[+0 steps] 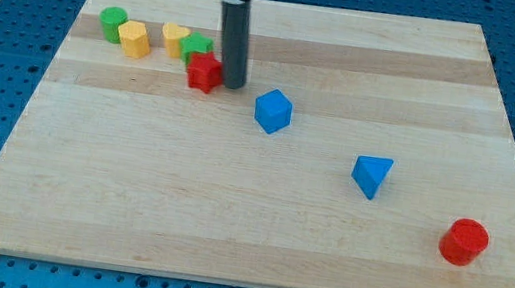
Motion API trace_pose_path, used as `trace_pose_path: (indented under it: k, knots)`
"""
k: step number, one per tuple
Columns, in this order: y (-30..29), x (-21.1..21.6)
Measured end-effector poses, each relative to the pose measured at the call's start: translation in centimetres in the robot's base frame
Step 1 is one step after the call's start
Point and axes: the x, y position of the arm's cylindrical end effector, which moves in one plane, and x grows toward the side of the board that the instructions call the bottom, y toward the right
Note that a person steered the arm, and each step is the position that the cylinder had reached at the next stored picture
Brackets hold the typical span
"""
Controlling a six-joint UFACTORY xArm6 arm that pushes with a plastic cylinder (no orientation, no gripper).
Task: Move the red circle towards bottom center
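The red circle [464, 242] is a short red cylinder near the board's bottom right corner. My tip [232, 84] is far from it, at the view's upper left, touching or nearly touching the right side of a red star-shaped block [204, 72]. The rod rises from there to the arm at the view's top. A blue triangle [371, 175] lies up and left of the red circle, and a blue cube [272, 111] lies between that triangle and my tip.
At the upper left sit a green cylinder [112, 23], a yellow block [134, 39], a yellow heart-like block [173, 37] and a green block [193, 49] just behind the red star. The wooden board [242, 253] lies on a blue perforated table.
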Motion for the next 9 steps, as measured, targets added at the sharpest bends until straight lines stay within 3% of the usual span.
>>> trace_pose_path:
  k: [2, 3, 4, 5, 6, 8, 9]
  knots:
    - [-3.4, -1.3]
    - [-7.9, 4.1]
    - [-5.9, 6.1]
    - [2.2, 18.0]
    - [16.0, 24.7]
    - [30.2, 23.4]
    - [34.0, 22.5]
